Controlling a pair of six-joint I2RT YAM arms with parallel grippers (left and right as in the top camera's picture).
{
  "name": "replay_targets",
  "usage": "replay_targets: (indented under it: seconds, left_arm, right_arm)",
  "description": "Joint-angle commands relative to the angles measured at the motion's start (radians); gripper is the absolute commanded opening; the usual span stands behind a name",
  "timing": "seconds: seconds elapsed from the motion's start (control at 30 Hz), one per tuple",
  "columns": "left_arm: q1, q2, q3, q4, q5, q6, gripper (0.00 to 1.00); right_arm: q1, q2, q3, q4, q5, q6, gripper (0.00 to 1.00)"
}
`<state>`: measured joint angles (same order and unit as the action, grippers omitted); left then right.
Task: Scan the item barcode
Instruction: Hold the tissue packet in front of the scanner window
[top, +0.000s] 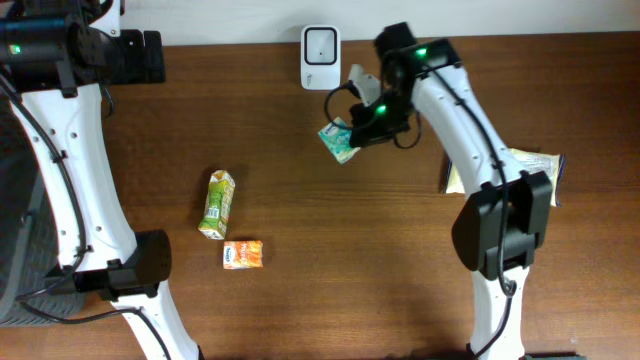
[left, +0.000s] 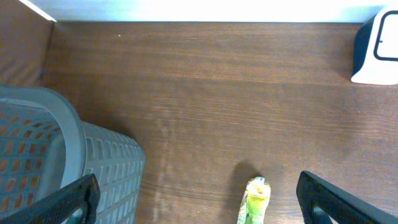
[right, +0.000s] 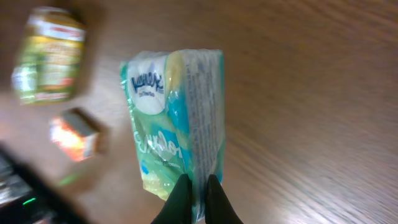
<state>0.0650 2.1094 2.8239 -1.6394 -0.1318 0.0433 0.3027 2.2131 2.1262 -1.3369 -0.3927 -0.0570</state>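
A teal and yellow tissue pack (top: 340, 141) hangs above the table, just below and to the right of the white scanner (top: 320, 57). My right gripper (right: 198, 186) is shut on the pack's lower edge, its two black fingers pinching the plastic. The pack (right: 174, 118) hangs in the middle of the right wrist view, with its printed side panel facing the camera. My left gripper (left: 198, 194) stands wide open over the table's back left, nothing between its fingers. The scanner (left: 376, 46) shows at the right edge of the left wrist view.
A green juice carton (top: 217, 204) lies left of centre, with a small orange box (top: 243, 254) just in front of it. A grey basket (left: 68, 162) stands on the table's left side. A pale packet (top: 530, 165) lies at the right, behind my right arm.
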Motion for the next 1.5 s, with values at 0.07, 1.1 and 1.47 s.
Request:
replay_targets:
  seconds: [0.07, 1.1, 1.47]
  left_arm:
    - [0.002, -0.011, 0.008, -0.001, -0.004, -0.005, 0.99]
    - [0.002, -0.011, 0.008, -0.001, -0.004, -0.005, 0.99]
    - [0.002, -0.011, 0.008, -0.001, -0.004, -0.005, 0.99]
  right_arm:
    - [0.092, -0.018, 0.020, 0.087, 0.517, 0.046, 0.04]
    - [0.173, 0.166, 0.019, 1.152, 0.928, -0.937, 0.04]
    - [0.173, 0.285, 0.019, 1.233, 0.929, -1.069, 0.04]
